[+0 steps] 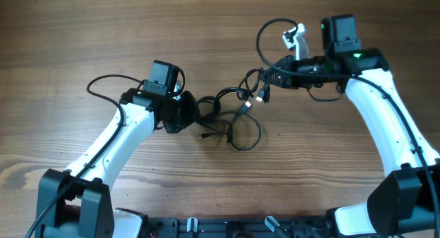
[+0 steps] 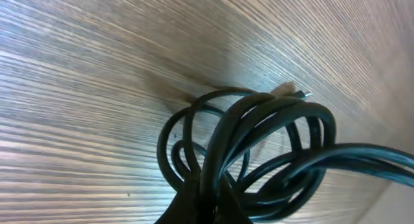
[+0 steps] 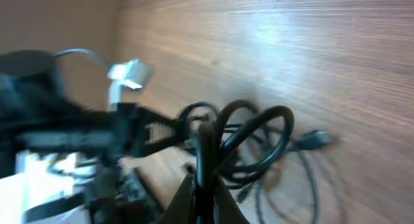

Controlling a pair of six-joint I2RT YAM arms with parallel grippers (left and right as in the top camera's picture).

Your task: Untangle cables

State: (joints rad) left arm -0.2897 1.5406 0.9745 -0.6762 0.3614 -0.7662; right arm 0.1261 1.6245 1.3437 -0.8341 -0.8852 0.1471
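The cables (image 1: 230,121) are thin black cords tangled in loops on the wooden table between my two grippers. My left gripper (image 1: 187,113) is shut on the left side of the clump; in the left wrist view the cable loops (image 2: 246,146) bunch between its fingers (image 2: 207,208), and a small plug end (image 2: 294,91) shows beyond them. My right gripper (image 1: 267,76) is shut on a strand at the upper right of the tangle, lifted high off the table. In the right wrist view a cable (image 3: 246,136) runs up through its fingers (image 3: 204,195). A plug (image 3: 317,140) lies on the table.
The wooden table (image 1: 69,45) stretches left and right of the tangle. A white camera mount sticks up on the right gripper. A thin black wire loop (image 1: 103,87) trails from the left arm. The arm bases stand at the front edge.
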